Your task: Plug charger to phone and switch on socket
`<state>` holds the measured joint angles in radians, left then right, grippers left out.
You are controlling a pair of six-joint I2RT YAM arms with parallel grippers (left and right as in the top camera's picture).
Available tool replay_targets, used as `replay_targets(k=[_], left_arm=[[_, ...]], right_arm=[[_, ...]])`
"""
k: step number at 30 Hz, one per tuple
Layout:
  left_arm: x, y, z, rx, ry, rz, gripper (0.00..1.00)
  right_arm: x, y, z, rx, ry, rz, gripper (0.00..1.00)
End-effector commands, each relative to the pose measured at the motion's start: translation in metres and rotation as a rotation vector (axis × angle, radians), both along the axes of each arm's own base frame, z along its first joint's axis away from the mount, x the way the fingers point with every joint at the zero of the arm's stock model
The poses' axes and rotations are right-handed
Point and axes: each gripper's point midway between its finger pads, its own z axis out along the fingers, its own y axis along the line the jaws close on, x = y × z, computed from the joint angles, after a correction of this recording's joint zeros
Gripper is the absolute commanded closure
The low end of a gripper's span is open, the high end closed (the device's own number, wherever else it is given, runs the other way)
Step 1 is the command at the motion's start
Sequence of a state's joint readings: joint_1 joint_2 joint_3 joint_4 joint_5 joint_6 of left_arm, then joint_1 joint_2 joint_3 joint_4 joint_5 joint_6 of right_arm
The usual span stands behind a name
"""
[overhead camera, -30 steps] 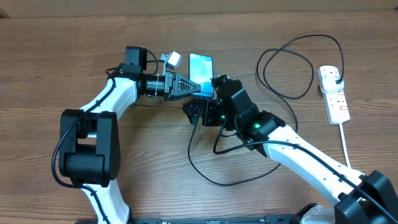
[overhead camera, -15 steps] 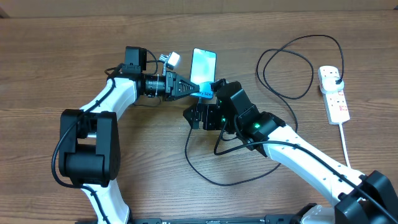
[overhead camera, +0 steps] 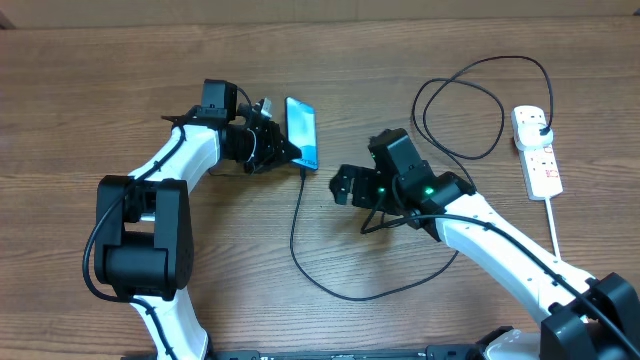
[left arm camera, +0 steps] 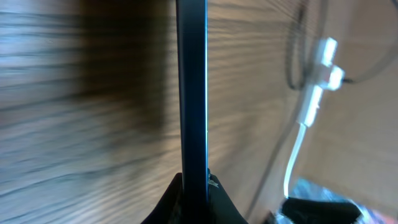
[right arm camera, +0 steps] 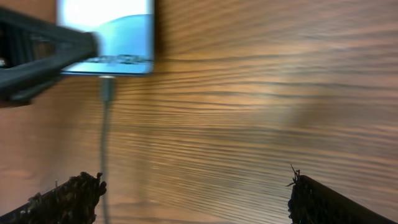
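Left grip: my left gripper (overhead camera: 290, 155) was clenched on the lower end of the phone (overhead camera: 302, 132), one finger on each face; in its wrist view the phone ran edge-on straight out from between the jaws.
Why held so: I judged the phone was held tilted above the table to bare the port end and brace it against the push of the plug; lying flat on the table (overhead camera: 100, 80), the port would have been harder to reach.
Charger: its connector tip (right arm camera: 107, 84) looked seated in the phone's bottom edge, just beyond my left jaws; the charger (overhead camera: 293, 225) trailed from there in a loose loop under my right arm and on toward the strip.
Right grip: my right gripper (right arm camera: 196, 199) stood spread wide with nothing between the fingers; the phone and connector lay ahead of the fingertips and off to their left, clearly apart.
Why open: I took that to mean the plugging step was done and the hand was free for the switch.
Left arm pose: forearm reaching in across the table, wrist rolled so the jaws stood sideways.
Right arm pose: stretched in low from the near right, fingers pointing toward the phone.
Socket: the socket (overhead camera: 540, 160) lay well apart from both jaws, out behind my right gripper; a dark plug sat at its far end; I could not read the switch.
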<state>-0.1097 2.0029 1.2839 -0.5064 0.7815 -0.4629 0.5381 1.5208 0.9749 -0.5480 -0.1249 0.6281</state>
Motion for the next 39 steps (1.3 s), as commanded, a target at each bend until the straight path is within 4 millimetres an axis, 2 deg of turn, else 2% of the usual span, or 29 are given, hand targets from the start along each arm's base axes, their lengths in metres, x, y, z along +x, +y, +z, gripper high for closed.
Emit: replay_targets(k=[1,10,22,27,31,39], left_arm=[[0.007,0.011,-0.002,0.065,-0.001,0.055,0.92],[0.008,0.025,-0.013,0.163,0.009,0.092,0.91],[0.01,0.04,-0.023,0.257,0.02,0.14,0.79],[0.012,0.054,-0.032,0.376,0.014,0.177,0.74],[0.011,0.051,-0.033,0.388,0.02,0.187,0.7],[0.011,0.048,-0.034,0.398,0.012,0.179,0.69]], right_arm=[[0.006,-0.012,0.004,-0.044,-0.029,-0.032,0.0],[0.001,-0.015,0.001,-0.059,-0.005,-0.031,0.0],[0.001,-0.015,0.001,-0.059,-0.005,-0.031,0.0],[0.001,-0.015,0.001,-0.059,-0.005,-0.032,0.0],[0.001,-0.015,0.001,-0.059,-0.005,-0.031,0.0],[0.001,-0.015,0.001,-0.059,-0.005,-0.031,0.0]])
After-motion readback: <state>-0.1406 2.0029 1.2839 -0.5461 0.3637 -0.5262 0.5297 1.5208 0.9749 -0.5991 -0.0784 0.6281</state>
